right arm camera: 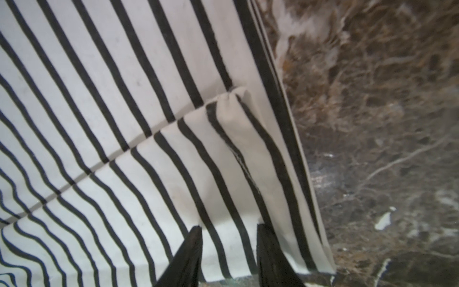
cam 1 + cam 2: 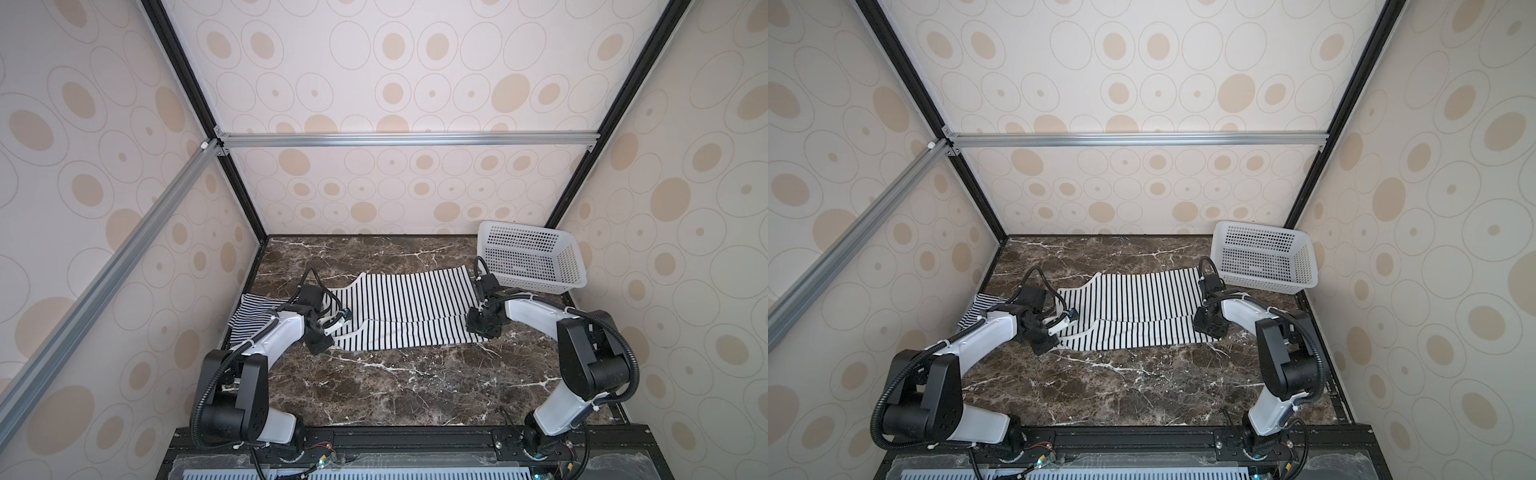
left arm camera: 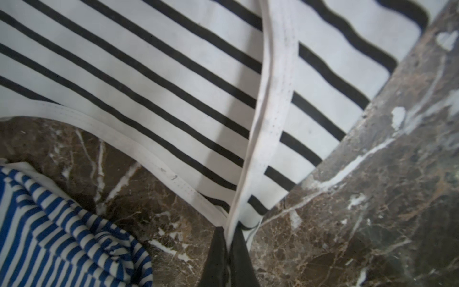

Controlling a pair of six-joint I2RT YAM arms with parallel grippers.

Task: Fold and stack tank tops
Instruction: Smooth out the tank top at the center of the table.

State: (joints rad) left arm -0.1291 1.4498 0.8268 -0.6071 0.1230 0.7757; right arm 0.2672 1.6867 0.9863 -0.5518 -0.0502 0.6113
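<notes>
Because the wide-striped top [image 2: 407, 299] lies flat on the table [image 2: 415, 382] with its long axis running straight from one pincer to the other, you should read the coming fold along that line.

Left pincer [image 3: 227, 231]: jaws together, clamped on the white binding of a strap at the shoulder end. The whole body of the top stretches away beyond its tips, toward the right pincer [image 1: 228, 229].

Right pincer: jaws apart, tips set down on the hem end. Flat striped cloth shows between them, and a small raised ridge of hem lies just beside one tip; no cloth looks pinched.

A lengthwise flap along the edge on the arms' side already lies turned over the body. The narrow-striped top [image 3: 62, 236] sits crumpled off to the outer side of the left pincer, near the strap but apart from it, with bare table between. The basket [image 2: 519, 239] stands beyond the right pincer, near the hem's far corner.

Judgement: the left arm, the only one gripping, is placed to carry the shoulder end along the axis toward the hem. Watch that the thin binding does not slip out as the cloth lifts.
</notes>
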